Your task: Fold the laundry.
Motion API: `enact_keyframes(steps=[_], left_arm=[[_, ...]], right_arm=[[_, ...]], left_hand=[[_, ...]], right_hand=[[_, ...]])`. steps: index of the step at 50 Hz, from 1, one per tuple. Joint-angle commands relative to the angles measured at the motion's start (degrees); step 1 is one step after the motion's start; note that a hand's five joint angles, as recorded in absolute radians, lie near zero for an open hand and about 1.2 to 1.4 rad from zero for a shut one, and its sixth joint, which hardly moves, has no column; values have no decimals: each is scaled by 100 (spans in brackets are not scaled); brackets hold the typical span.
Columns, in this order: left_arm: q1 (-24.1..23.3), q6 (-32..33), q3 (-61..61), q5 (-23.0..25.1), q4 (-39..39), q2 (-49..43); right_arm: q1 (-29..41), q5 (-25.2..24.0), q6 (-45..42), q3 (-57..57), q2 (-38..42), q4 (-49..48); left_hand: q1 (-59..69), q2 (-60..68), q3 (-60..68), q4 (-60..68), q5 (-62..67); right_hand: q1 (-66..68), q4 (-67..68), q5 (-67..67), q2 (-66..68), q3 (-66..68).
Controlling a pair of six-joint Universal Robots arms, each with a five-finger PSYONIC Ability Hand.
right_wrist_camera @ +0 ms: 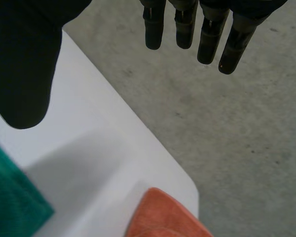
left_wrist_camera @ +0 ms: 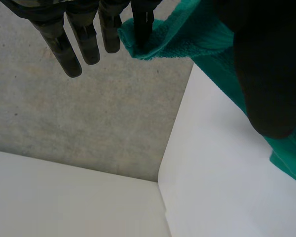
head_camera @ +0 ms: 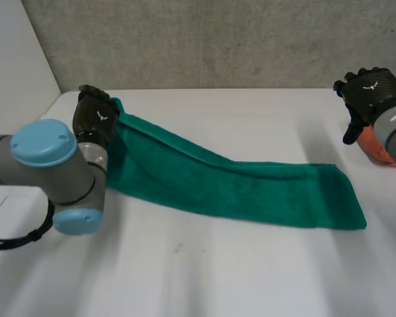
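White table (head_camera: 204, 277), grey concrete wall (head_camera: 218, 39) behind. We see the green towel (head_camera: 237, 185) spread out as a long strip, long axis running diagonally from upper left of the frame to lower right in the head view. Left hand (head_camera: 96, 119) sits at the towel's upper-left corner; in the left wrist view that corner is bunched at one of its fingers (left_wrist_camera: 140, 22) with the thumb (left_wrist_camera: 266, 74) over the cloth, so we read it as pinching the corner, raised well off the table. Right hand (head_camera: 366, 92) hangs at upper right, fingers straight and spread, gripping nothing, well apart from the towel. The towel's free far end lies below and to the left of it, at lower right of the frame. We judge the right hand is nearer that end, so it has to come down and inward to take it. Orange cloth (head_camera: 376, 148) lies just under the right hand at the table's right edge, apart from the towel; nothing else sits between hand and towel end
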Motion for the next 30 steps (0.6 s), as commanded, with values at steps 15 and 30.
enact_keyframes(steps=[15,30], left_arm=[[103,-45,-771,113,-59,-78],[384,-19,91,562,-130,-675]], right_arm=[[-548,-975,27,397,254,1084],[-390,-1027,54,-1001,1616,1418]], left_hand=[[938,1034,991,1029,918],[1949,2045,2002,2040,1929]], right_hand=[[-155,-327,-387,-269,-197],[340,169,108,227,298]])
